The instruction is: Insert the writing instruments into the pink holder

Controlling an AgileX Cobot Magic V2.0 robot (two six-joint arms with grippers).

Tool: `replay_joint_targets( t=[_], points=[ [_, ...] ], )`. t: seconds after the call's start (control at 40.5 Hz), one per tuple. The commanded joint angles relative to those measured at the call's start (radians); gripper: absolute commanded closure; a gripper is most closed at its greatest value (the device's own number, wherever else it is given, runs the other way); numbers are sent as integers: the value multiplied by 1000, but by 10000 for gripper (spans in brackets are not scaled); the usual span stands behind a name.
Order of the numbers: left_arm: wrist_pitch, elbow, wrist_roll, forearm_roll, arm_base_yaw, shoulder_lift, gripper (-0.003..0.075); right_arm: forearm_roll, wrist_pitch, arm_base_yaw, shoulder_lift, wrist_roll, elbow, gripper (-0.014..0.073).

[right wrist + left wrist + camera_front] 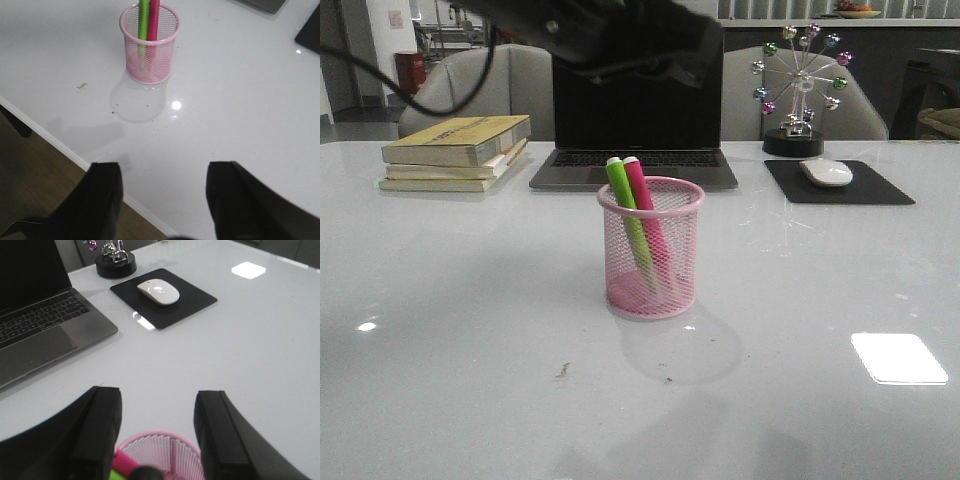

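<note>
The pink holder (651,250) stands upright in the middle of the white table. Both markers are inside it, leaning against its far left rim: the lime green one (625,195) and, touching it, the magenta one (642,195), whitish ends up. My left gripper (157,395) hangs open directly above the holder (160,440), nothing between its fingers; the magenta marker (127,460) shows just beside one finger. My right gripper (164,167) is open and empty over the table's front edge, well apart from the holder (149,50).
Behind the holder stands an open laptop (635,110). A stack of books (455,150) lies at the back left. At the back right are a white mouse (826,172) on a black pad (880,185) and a ferris-wheel ornament (800,90). The table edge (60,145) runs below my right gripper.
</note>
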Motion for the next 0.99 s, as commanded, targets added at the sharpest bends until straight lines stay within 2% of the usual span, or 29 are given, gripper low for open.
replay_joint_targets(
  t=[0.0,0.099,0.272,0.544,0.963],
  points=[
    [198,-80,9,59,20,-140,316,-18,-68,-3,0,-5,-26,106],
    [404,-96,9,113,22,-244,316,-18,-68,-3,0,-5,-26,106],
    [586,-61,9,123,22,-419,316,-18,-68,-3,0,-5,-26,106],
    [648,144,9,100,22,-734,316,-18,-68,-3,0,-5,-26,106],
    [651,510,9,66,22,-1134,316,-13,-57,-3,0,-5,-26,106]
  ],
)
